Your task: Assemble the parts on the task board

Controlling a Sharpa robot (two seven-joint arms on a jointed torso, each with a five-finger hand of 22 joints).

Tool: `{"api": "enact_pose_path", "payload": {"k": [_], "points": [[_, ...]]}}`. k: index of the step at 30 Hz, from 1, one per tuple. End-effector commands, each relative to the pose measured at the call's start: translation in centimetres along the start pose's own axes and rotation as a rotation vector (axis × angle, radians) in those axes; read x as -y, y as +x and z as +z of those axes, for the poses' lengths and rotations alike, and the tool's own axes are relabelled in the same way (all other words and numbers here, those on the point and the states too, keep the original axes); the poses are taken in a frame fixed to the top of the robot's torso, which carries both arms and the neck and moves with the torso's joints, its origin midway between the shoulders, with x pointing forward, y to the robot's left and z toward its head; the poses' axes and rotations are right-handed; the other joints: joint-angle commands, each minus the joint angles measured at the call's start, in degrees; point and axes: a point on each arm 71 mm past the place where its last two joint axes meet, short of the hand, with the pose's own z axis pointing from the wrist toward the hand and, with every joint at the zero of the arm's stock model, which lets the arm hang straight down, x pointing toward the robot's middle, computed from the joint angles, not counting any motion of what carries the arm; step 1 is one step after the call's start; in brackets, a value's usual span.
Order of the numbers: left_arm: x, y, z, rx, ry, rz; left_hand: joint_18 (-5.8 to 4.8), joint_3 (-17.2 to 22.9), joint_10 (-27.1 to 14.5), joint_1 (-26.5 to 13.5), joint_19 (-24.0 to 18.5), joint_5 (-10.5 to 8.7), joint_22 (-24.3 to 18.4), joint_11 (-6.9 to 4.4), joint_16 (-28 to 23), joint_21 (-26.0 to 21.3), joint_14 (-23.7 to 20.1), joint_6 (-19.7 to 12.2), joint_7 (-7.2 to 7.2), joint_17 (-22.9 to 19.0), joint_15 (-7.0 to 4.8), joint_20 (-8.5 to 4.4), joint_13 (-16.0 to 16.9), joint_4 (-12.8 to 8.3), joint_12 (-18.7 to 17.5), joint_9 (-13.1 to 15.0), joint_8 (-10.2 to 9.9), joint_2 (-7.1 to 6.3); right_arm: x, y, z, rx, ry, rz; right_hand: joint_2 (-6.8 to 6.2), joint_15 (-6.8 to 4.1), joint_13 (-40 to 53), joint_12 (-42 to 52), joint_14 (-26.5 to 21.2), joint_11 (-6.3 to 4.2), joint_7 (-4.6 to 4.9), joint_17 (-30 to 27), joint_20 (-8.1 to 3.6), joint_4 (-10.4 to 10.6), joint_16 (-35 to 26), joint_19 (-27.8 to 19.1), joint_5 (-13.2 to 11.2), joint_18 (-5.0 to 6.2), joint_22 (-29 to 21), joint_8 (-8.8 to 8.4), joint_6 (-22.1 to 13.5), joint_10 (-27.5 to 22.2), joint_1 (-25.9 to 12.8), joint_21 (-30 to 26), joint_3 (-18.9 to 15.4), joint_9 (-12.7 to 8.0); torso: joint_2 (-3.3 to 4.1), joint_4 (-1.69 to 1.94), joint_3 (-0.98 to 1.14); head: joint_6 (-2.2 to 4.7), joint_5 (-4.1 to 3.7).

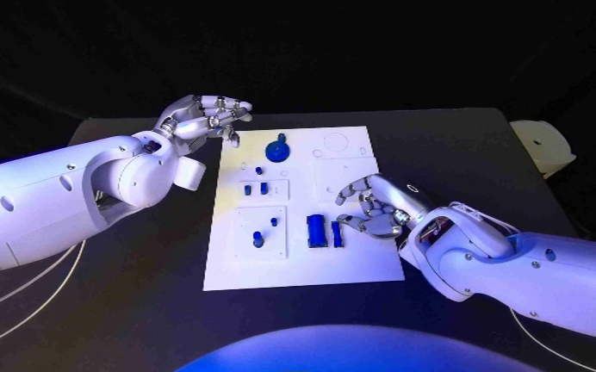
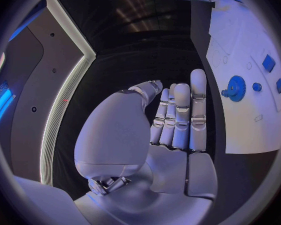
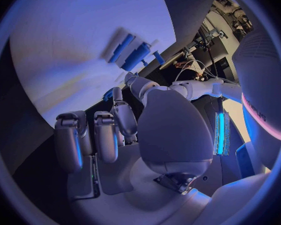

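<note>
Head view: task board (image 1: 360, 269) with blue parts (image 1: 317, 231); each robot hand empty, fingers apart.

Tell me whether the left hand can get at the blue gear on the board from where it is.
Probably yes: the left hand hovers at the task board's far left corner, holding nothing, with the blue gear close beside it and nothing between.

We think this is a robot lab. We see a black table (image 1: 472, 144) with dark all around it, like a stage made for tests. On it lies a white task board (image 1: 354, 264) with small blue parts (image 1: 315, 231) to fit together. Thin cables (image 1: 44, 282) run over the table beside a white arm. In the wrist views we see a dark wall panel (image 2: 37, 90) with a bright light strip (image 2: 68, 92), and a tangle of wires (image 3: 200, 67).
</note>
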Motion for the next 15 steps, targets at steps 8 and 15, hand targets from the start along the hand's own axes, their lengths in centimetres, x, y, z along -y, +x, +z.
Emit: {"api": "enact_pose_path", "payload": {"k": [8,15], "points": [[-1.2,0.0,0.9,0.050,0.074,-0.039,0.30,-0.9,-1.3,-2.3,-2.4,-0.37,-1.3,0.25,-1.9,-2.8,-4.0,-1.3,0.02,-1.3,0.46,0.64,-0.6,1.2,-0.3,0.2,0.5,-1.10,5.1,-4.3,4.6,0.097,0.111,0.529,1.35,1.02,-16.8,-37.8,-5.3,0.94,0.94,-15.3,1.06,0.7,-23.2,-9.5,1.6,7.89,-3.4,1.45,-2.6,-17.6,2.6,-45.7,0.2,-0.1,-3.33,-0.74,-1.09,4.68,-0.81],[-2.4,-1.0,1.3,0.151,0.102,-0.059,-0.36,-1.3,-2.7,-2.1,-13.3,-1.38,-12.6,2.85,-25.7,-21.6,-15.5,-4.2,0.07,-12.6,4.36,4.77,-5.9,2.9,-7.3,-0.1,0.3,-1.37,7.9,-6.1,8.3,0.181,0.172,0.736,1.39,3.60,-38.6,-54.1,-19.0,3.07,1.96,-35.9,3.19,1.2,-53.9,-19.2,1.5,9.96,-22.8,1.76,-5.1,-20.1,3.7,-74.1,2.7,-0.5,-4.66,-1.29,-1.31,8.85,-0.83]]}}
